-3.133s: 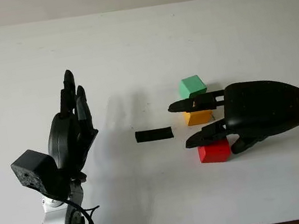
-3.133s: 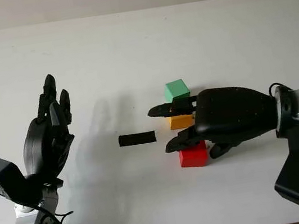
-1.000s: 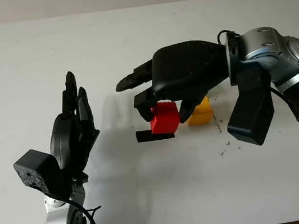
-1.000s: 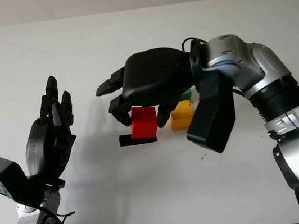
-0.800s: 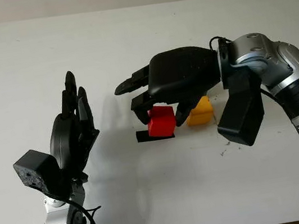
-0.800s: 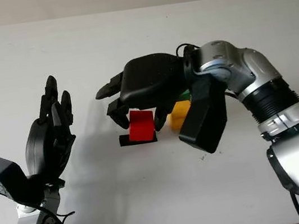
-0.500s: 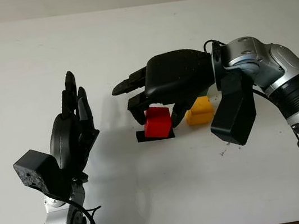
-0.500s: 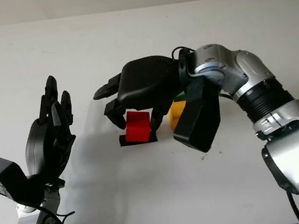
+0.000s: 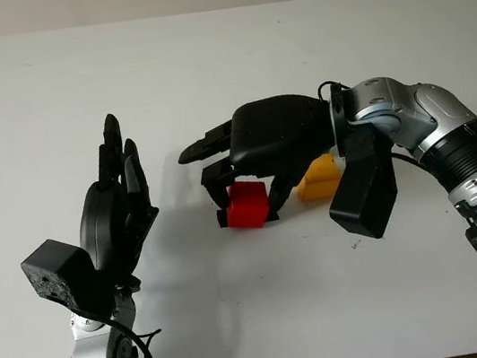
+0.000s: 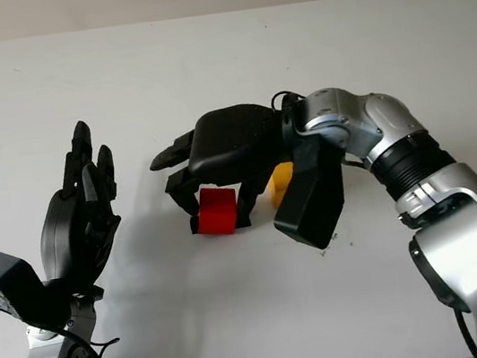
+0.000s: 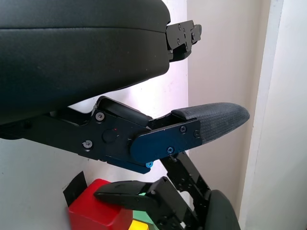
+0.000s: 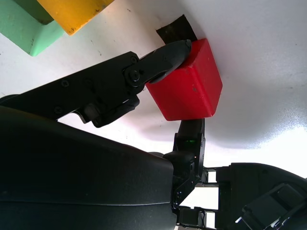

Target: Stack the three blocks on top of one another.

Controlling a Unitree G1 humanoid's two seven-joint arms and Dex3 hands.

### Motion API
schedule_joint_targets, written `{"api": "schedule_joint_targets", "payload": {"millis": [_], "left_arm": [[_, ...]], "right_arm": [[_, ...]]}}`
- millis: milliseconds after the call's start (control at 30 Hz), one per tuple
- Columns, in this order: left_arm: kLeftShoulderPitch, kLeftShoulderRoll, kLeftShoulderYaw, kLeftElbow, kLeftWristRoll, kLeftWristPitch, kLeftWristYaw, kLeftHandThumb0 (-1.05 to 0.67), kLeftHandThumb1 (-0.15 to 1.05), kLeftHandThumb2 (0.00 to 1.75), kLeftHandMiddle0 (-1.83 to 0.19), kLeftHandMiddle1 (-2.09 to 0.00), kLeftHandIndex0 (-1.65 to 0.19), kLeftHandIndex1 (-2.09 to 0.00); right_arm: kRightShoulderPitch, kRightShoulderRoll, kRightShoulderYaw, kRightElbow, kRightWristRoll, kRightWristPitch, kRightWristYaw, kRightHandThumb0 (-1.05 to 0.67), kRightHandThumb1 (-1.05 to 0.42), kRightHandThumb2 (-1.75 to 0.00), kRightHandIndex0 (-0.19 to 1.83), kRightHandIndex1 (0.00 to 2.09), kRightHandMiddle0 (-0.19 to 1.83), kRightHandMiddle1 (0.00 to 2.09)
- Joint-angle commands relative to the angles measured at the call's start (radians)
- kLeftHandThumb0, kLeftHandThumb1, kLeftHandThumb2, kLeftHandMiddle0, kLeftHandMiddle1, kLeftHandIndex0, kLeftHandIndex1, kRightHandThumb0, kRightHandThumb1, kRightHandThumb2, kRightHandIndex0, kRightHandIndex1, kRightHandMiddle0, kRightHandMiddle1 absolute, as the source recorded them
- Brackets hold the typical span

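My right hand (image 9: 243, 193) is shut on the red block (image 9: 247, 205), one finger (image 12: 163, 56) on one face and the thumb on the opposite one. The block is slightly tilted, low over a black tape mark (image 9: 223, 219) near the table's middle; I cannot tell whether it touches the table. The yellow block (image 9: 318, 175) sits on the table just right of it, partly behind the right forearm. The green block (image 12: 26, 26) lies next to the yellow one, behind the hand. My left hand (image 9: 119, 198) is open, raised upright at the left.
The white table (image 9: 243, 323) extends well beyond the blocks on all sides. A pale wall (image 11: 225, 72) rises behind the table's far edge. Small dark specks mark the table right of the yellow block.
The right hand took the red block from in front of the yellow block, carried it left, and has lowered it over the black tape mark. The left hand has not moved.
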Motion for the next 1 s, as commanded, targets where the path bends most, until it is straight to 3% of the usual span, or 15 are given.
{"api": "schedule_joint_targets", "payload": {"millis": [0,600,667,733,767,867,967], "left_arm": [[0.020,-0.002,-0.002,-0.014,0.001,-0.006,-0.003,-0.78,1.05,0.70,0.17,-0.05,0.17,-0.05],[0.023,-0.004,0.000,-0.014,-0.004,-0.008,-0.004,-0.77,1.05,0.70,0.17,-0.05,0.18,-0.05],[0.023,-0.005,0.000,-0.014,-0.006,-0.007,-0.003,-0.77,1.05,0.70,0.17,-0.05,0.18,-0.05],[0.022,-0.003,0.000,-0.013,-0.005,-0.007,-0.005,-0.77,1.05,0.70,0.17,-0.05,0.18,-0.05],[0.022,-0.003,0.000,-0.010,-0.005,-0.010,-0.006,-0.77,1.05,0.70,0.17,-0.05,0.18,-0.05],[0.024,-0.003,0.001,-0.013,-0.007,-0.008,-0.008,-0.77,1.05,0.70,0.17,-0.05,0.18,-0.05],[0.025,-0.005,0.001,-0.014,-0.010,-0.008,-0.008,-0.77,1.05,0.70,0.17,-0.05,0.18,-0.05]], "right_arm": [[-0.017,0.004,0.009,-0.007,-0.005,-0.002,-0.005,-0.43,-0.96,-0.05,0.24,0.06,0.39,1.42],[-0.019,-0.001,0.034,0.017,-0.079,-0.025,-0.094,-0.43,-0.96,-0.06,0.19,0.03,0.33,1.38],[-0.022,-0.011,0.035,0.014,-0.108,-0.032,-0.118,-0.41,-0.97,-0.05,0.12,0.04,0.20,1.13],[-0.024,-0.019,0.035,0.013,-0.133,-0.040,-0.147,-0.35,-0.97,-0.05,0.05,0.04,0.08,0.57],[-0.024,-0.026,0.035,0.007,-0.147,-0.043,-0.161,-0.34,-0.98,-0.06,0.02,0.03,0.05,0.45],[-0.033,-0.050,0.034,-0.006,-0.180,-0.059,-0.198,-0.29,-1.02,-0.07,-0.09,0.01,-0.07,0.24],[-0.044,-0.073,0.026,-0.013,-0.183,-0.077,-0.216,-0.28,-1.03,-0.06,-0.14,0.01,-0.10,0.20]]}}
